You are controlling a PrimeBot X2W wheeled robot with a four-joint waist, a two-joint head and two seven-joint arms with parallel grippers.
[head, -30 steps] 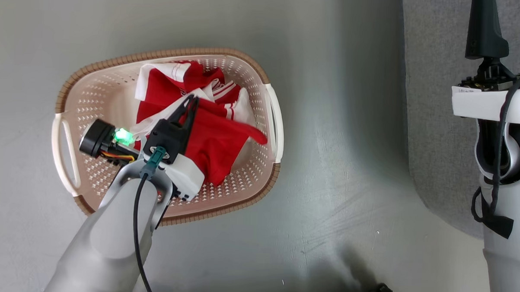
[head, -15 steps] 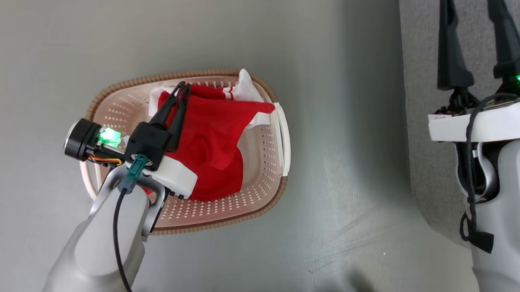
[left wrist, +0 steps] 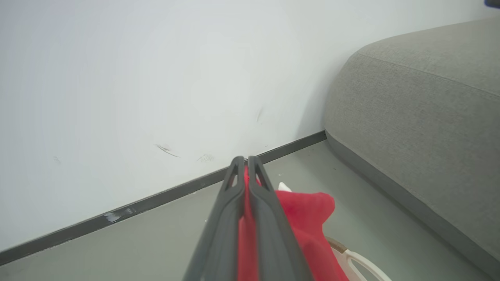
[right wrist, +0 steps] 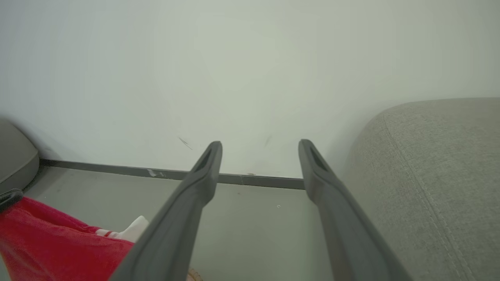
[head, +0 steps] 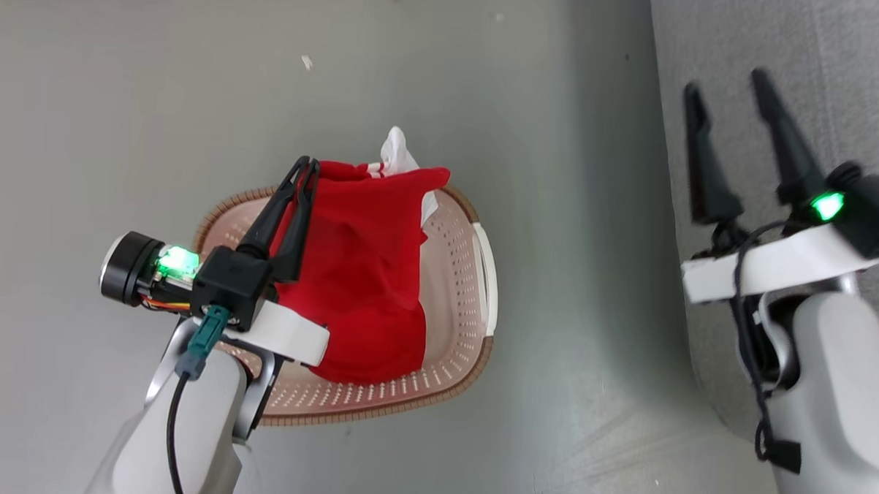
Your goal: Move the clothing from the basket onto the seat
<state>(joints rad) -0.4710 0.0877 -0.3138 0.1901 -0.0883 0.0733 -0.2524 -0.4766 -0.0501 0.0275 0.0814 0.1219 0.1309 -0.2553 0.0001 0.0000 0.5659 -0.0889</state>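
**Red shirt hanging from left jaws over the basket; the handover to the right jaws is next**

- Left jaws: pressed together on a fold of the clothing [head: 365, 274]. In the left wrist view, red cloth [left wrist: 308, 218] shows between the two fingers [head: 287, 205] and spills out to one side.
- The shirt hangs in a long drape above the basket [head: 457, 328]. A white collar or trim pokes out at its top. Its lower end lies over the basket's opening; I cannot tell whether it is clear of the rim.
- The drape hides most of the basket's inside, so I cannot say if more clothing is in there.
- The basket stands on the floor [head: 196, 85], out in the open. The seat [head: 782, 69] runs along the floor's right edge, well apart from the basket.
- Right jaws: wide apart and holding nothing, poised over the seat's near edge [right wrist: 441, 175].

Risks, as I judge them:
- The pinch takes only a narrow fold, so a quick swing could pull the cloth free and drop it on the floor short of the seat.
- The trailing hem could snag the woven-look rim or a handle and drag or tip the basket.
- A low carry would sweep the hem across the floor.
- The right arm sits where the shirt should land, so the cloth could drape over it.
- The seat's edge is rounded, so a release too close to it may let the shirt slide off.
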